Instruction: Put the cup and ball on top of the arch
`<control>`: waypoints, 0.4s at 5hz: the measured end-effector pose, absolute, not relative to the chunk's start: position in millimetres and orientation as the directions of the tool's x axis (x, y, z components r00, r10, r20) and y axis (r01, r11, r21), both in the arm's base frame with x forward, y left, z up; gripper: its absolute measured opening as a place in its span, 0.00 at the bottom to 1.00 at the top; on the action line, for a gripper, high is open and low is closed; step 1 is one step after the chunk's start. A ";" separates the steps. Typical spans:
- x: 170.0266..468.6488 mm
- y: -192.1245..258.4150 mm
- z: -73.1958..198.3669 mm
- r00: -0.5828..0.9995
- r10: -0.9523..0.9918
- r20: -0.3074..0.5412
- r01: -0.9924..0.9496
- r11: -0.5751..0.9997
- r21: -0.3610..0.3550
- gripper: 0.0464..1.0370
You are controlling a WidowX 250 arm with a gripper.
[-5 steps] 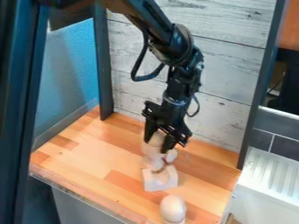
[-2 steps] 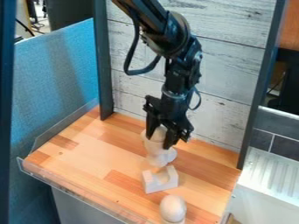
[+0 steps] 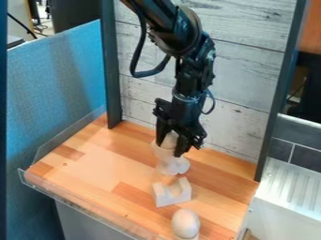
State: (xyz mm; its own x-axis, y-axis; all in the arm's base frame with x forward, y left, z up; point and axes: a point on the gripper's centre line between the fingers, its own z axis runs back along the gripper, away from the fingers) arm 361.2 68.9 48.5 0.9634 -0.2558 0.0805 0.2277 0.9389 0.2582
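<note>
Since the earlier frame: cup [image 3: 164, 153] shifted slightly toward plank wall [image 3: 241, 79], gripper [image 3: 169, 150] with it. Cup's just behind arch [image 3: 171, 193], ball [image 3: 170, 139] at its top. Fingers part-way apart, holding cup; can't tell if it touches table [image 3: 94, 164]. Egg-shaped piece [image 3: 186, 223] near front edge.

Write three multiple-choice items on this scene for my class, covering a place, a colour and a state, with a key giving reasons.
1. Where is the arch?
A. On the wall
B. On the wooden surface
C. Inside the cup

2. What colour is the left-hand panel?
A. Blue
B. Red
C. Yellow

3. How is the cup?
A. Lying on its side
B. Resting on the arch
C. Held by the gripper

Key:
1 B: its base meets the wood.
2 A: its face is blue.
3 C: fingers flank it.
</note>
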 end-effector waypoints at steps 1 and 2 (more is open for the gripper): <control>357.5 66.6 43.2 0.961 -0.268 0.071 0.240 0.932 0.272 0.58; 356.3 59.6 39.2 0.954 -0.291 0.069 0.261 0.922 0.284 0.58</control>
State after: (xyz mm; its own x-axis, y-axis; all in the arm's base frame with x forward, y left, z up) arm 356.3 59.6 39.2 0.9541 -0.2913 0.0690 0.2611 0.9225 0.2843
